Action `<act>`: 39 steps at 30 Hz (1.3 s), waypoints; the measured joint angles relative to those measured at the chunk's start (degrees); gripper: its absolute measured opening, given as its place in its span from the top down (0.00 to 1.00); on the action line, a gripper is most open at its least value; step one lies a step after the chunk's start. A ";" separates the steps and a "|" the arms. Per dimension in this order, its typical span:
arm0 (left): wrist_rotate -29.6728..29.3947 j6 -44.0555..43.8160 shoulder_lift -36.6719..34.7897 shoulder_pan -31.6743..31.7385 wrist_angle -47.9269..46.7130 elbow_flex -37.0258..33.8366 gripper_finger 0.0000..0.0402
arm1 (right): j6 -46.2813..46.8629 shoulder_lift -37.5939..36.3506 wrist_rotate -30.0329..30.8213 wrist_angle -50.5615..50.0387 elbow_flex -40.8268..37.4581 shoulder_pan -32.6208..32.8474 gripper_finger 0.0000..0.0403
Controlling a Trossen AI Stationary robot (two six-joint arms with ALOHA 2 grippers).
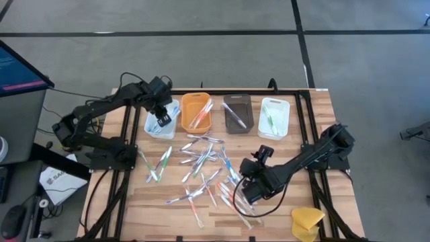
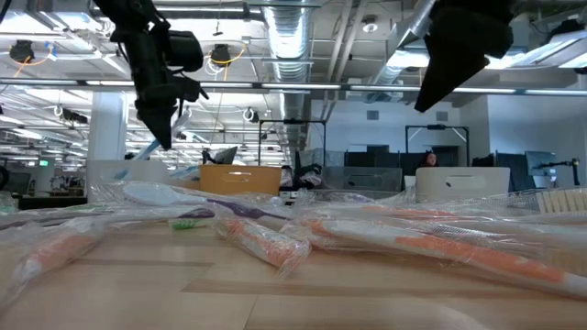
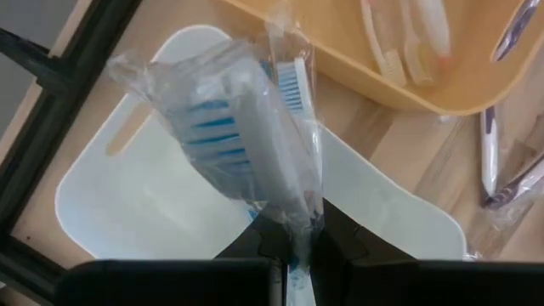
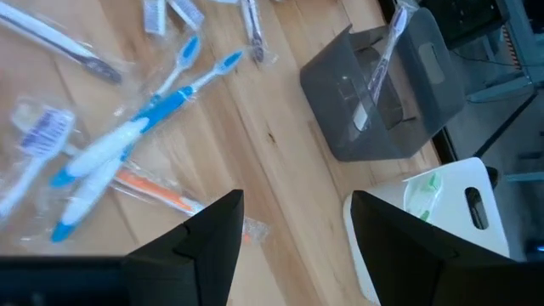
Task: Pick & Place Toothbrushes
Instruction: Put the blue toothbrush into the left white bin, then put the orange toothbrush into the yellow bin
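Presently the placing step is in hand on the left side. The left gripper (image 1: 163,115) hangs over the white tray (image 1: 151,129) at the far left of the tray row, its fingers (image 3: 255,246) clamped on a wrapped blue-and-white toothbrush (image 3: 242,140), whose head stands above the tray's open interior in the left wrist view. Release has not yet occurred; the brush is clear of the tray floor as far as can be judged.

The right gripper (image 1: 250,191) hovers well above the loose toothbrushes (image 1: 201,165) scattered across the middle of the table (image 1: 175,215), its fingers (image 4: 204,234) apart and holding nothing. A blue toothbrush pair (image 4: 119,157) lies just ahead of it.

Judgement: the next move calls for the left fingers to part so the brush drops inside the tray walls, not across the rim. The right arm then needs to settle on a single handle, which the crinkled wrappers and overlapping brushes may hinder.
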 joint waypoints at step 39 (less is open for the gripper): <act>-3.01 5.88 -3.57 -0.11 8.18 -4.55 0.77 | -0.16 0.00 0.15 -0.69 -1.49 -0.77 0.47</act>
